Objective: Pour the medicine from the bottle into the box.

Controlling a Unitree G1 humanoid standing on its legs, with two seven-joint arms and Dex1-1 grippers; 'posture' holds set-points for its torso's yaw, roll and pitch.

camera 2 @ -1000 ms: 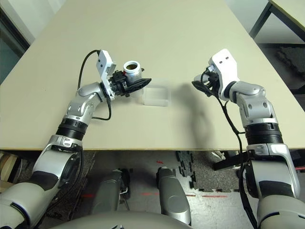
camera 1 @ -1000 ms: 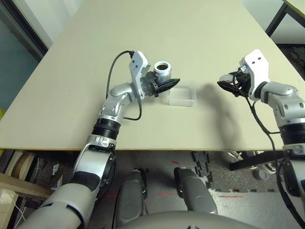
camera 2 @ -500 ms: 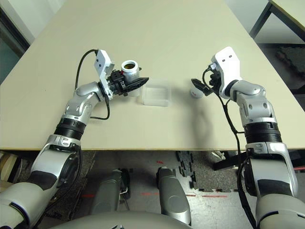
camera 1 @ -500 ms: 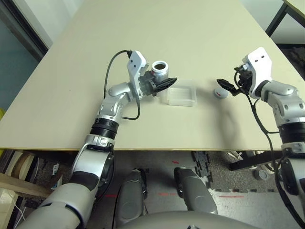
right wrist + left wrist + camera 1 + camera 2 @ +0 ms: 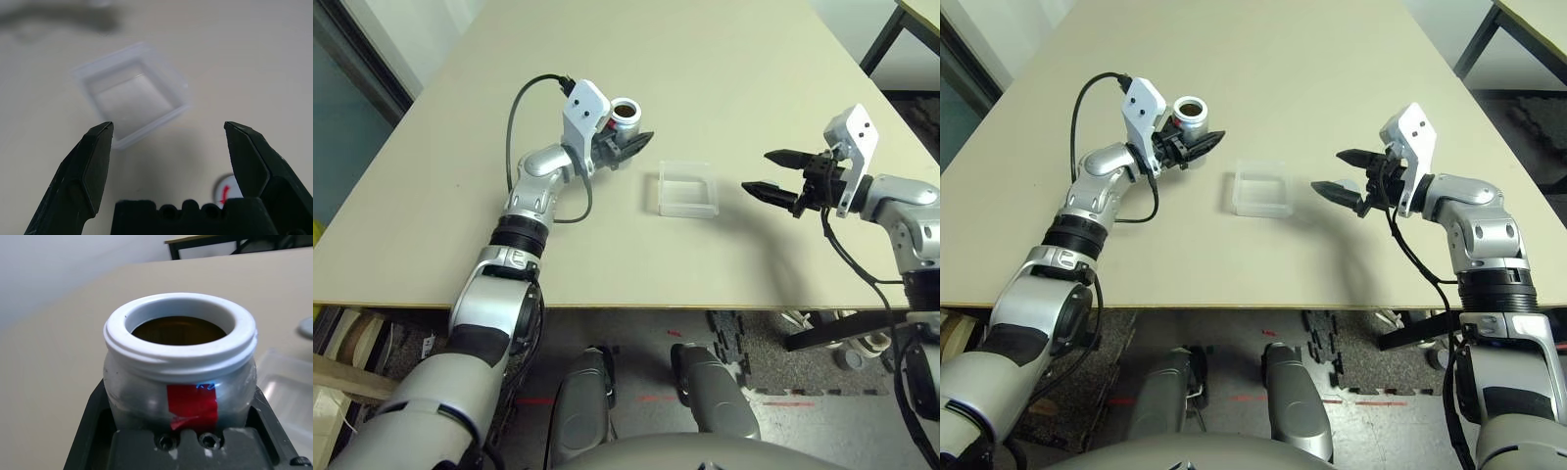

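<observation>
Clear plastic box sat empty mid-desk, so no pouring was done yet. Left claw gripped the uncapped bottle upright, toward the desk's left edge. Right claw was spread wide, holding nothing, its cap lying below.

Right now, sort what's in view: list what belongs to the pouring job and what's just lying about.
Job:
- bottle, uncapped, held upright in the left claw
- box, on the table
- right claw, open, holding nothing

Lying about:
- cap, on the table
</observation>
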